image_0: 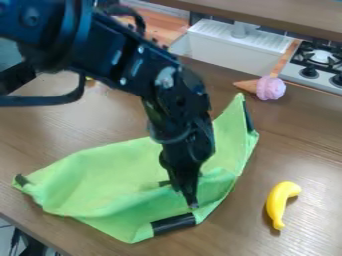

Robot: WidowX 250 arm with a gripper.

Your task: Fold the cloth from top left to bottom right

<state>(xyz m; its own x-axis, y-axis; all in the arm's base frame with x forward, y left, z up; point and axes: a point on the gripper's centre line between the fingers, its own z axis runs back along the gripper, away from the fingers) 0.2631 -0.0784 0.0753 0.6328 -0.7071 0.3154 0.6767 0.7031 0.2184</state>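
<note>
Looking at the green cloth [100, 175] on the table [307, 165], spreading from the left across the middle, creasing at the lower right and rising to a peak at the upper right. Showing black strips [174, 224] at 4 places: 1 at the left corner, 1 by the upper right edge, 1 along the lower edge, 1 just left of the gripper's fingers. Judging by the loose, uneven layers, probably working on the fold itself, without lining up corners neatly yet.

Pointing down over the cloth's lower right with the gripper [191, 202], near the lower strip. Having it nearly closed, but not being able to tell whether pinching any cloth.

If gripping, probably needing next to lay the edge toward the bottom right, then letting go and lifting clear without dragging the layer back. If not gripping, probably needing to catch the upper layer alone.

Going outward, passing the banana [278, 202] at the right, apart from the cloth, then the ice cream [270, 88], sink [230, 45] and stove [317, 60] beyond.
</note>
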